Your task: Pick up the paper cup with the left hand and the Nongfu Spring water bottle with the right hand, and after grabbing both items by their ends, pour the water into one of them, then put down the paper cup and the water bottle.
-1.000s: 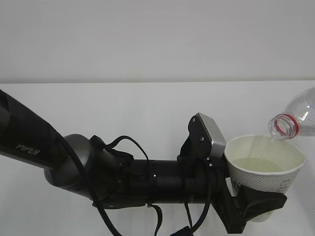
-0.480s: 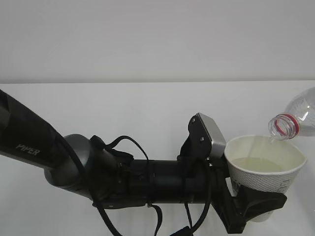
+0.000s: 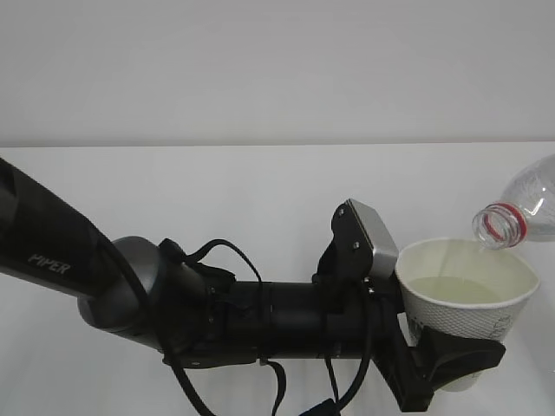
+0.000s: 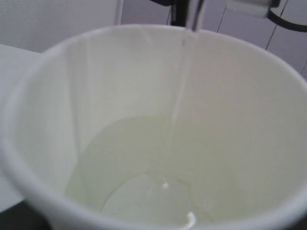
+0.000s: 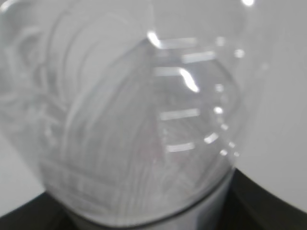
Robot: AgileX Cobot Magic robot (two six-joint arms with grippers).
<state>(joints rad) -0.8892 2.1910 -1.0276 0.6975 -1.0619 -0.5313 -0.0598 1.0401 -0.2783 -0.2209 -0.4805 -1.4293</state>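
Observation:
The white paper cup hangs at the lower right, upright, and my left gripper is shut on its lower part. Pale water lies in it. The clear Nongfu Spring water bottle is tipped in from the right edge, with its red-ringed mouth just over the cup's far rim. In the left wrist view a thin stream runs down the cup's inner wall into the pool. The bottle's ribbed body fills the right wrist view, with dark fingers at the bottom corners.
My left arm, black and marked PIPER, stretches across the lower part of the exterior view with loose cables and a grey box at the wrist. A white table lies below, with a plain wall behind.

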